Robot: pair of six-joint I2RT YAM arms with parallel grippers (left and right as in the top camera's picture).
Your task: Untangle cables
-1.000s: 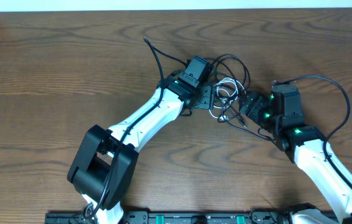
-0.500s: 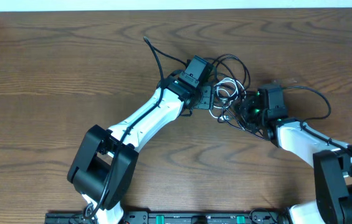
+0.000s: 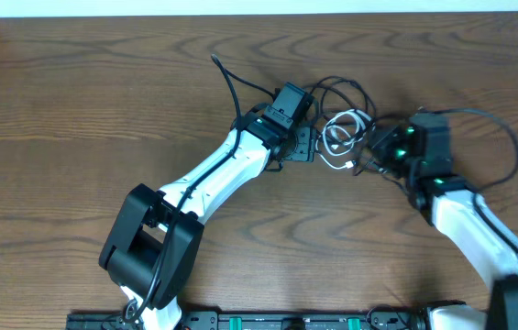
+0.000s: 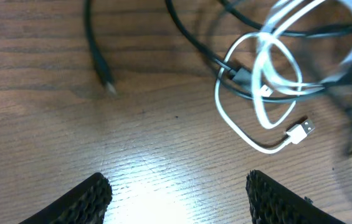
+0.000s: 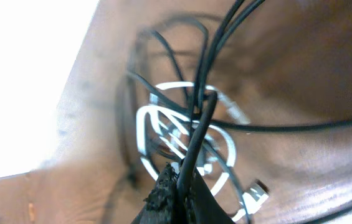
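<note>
The cables lie tangled at the table's middle. The thin black cord (image 3: 343, 89) loops over the white cord (image 3: 337, 136). My right gripper (image 3: 375, 151) is at the tangle's right side, shut on a strand of the black cord (image 5: 202, 118), which rises from between its pads (image 5: 163, 194). Behind that strand are the white cord's coils (image 5: 154, 118) and plug (image 5: 258, 189). My left gripper (image 4: 179, 198) stands open just left of the tangle, over bare wood, short of the white cord (image 4: 260, 109), its plug (image 4: 300, 130) and a black plug end (image 4: 105, 79).
The left arm (image 3: 213, 174) reaches in from the lower left and the right arm (image 3: 465, 215) from the lower right, its own thick black wire (image 3: 501, 137) arching beside it. The wooden table (image 3: 75, 110) ends at a pale back edge (image 3: 240, 7).
My right gripper has shut on the black cord and drawn back a little to the right, dragging the tangle with it. The left arm has stayed still.
</note>
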